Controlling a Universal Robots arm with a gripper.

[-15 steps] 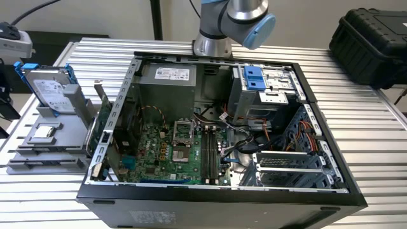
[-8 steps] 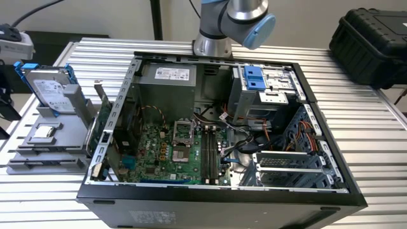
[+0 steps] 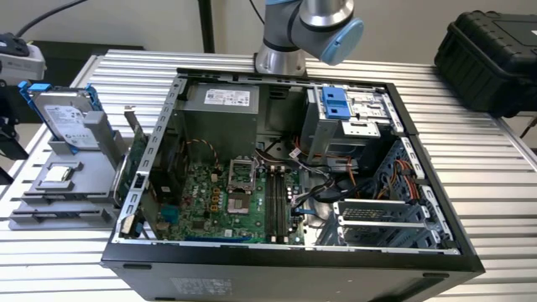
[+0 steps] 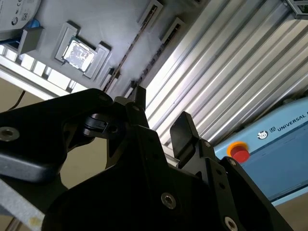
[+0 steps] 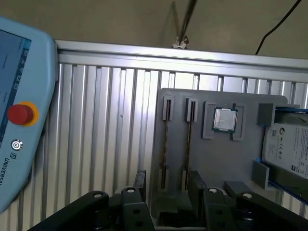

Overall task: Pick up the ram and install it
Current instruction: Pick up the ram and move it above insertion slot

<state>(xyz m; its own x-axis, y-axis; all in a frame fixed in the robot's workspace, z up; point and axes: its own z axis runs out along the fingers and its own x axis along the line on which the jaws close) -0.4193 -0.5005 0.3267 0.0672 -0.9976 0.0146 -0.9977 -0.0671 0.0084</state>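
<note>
while above the grey holder [image 5: 216,159], the gripper [image 5: 167,176] is shown open, empty.
ram [image 5: 166,142] is stood edgewise in narrow slots [image 5: 191,109], apparently for pinching.

Open computer case [image 3: 285,255] on slatted table [image 3: 495,189], hard drive [image 3: 63,119] upright in grey holder [image 3: 92,182] beside it.

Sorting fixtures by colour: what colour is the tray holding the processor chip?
The tray is plain grey, clearest in the first wrist view.
</note>
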